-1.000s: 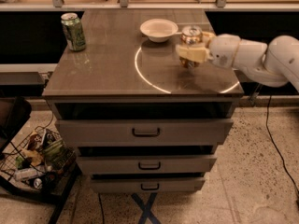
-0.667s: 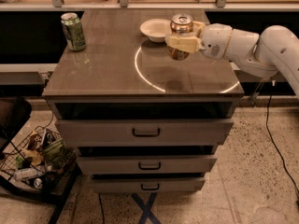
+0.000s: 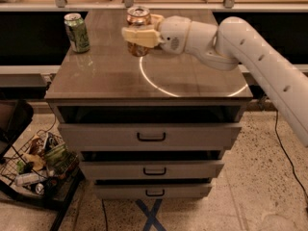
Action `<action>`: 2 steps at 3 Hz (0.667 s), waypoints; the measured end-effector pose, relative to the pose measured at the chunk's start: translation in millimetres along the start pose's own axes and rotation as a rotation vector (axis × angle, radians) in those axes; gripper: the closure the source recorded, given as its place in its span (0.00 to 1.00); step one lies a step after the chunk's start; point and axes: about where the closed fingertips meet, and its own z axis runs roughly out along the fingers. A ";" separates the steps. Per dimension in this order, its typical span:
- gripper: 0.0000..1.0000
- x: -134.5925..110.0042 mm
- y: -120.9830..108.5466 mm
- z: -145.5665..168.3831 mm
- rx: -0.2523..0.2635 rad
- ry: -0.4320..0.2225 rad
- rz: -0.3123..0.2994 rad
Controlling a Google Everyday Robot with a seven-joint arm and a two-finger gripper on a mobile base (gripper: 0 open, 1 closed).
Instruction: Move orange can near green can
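The orange can (image 3: 138, 18), shiny orange-gold with a silver top, is upright in my gripper (image 3: 140, 34), which is shut on it and holds it above the middle-left of the brown cabinet top (image 3: 106, 76). The green can (image 3: 77, 32) stands upright at the far left corner of the top, a short way left of the orange can. My white arm (image 3: 240, 42) reaches in from the right.
A bright ring of reflected light (image 3: 192, 88) lies on the cabinet top. Below it are three drawers with handles (image 3: 151, 136). A wire basket of rubbish (image 3: 36, 165) sits on the floor at the left. The white bowl seen earlier is hidden behind the arm.
My gripper has carried the orange can leftward across the top, from beside the white bowl toward the green can. The green can has not moved.
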 end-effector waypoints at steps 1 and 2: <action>1.00 23.2 15.2 51.4 -0.004 0.064 0.026; 1.00 52.2 24.5 122.6 -0.038 0.060 0.025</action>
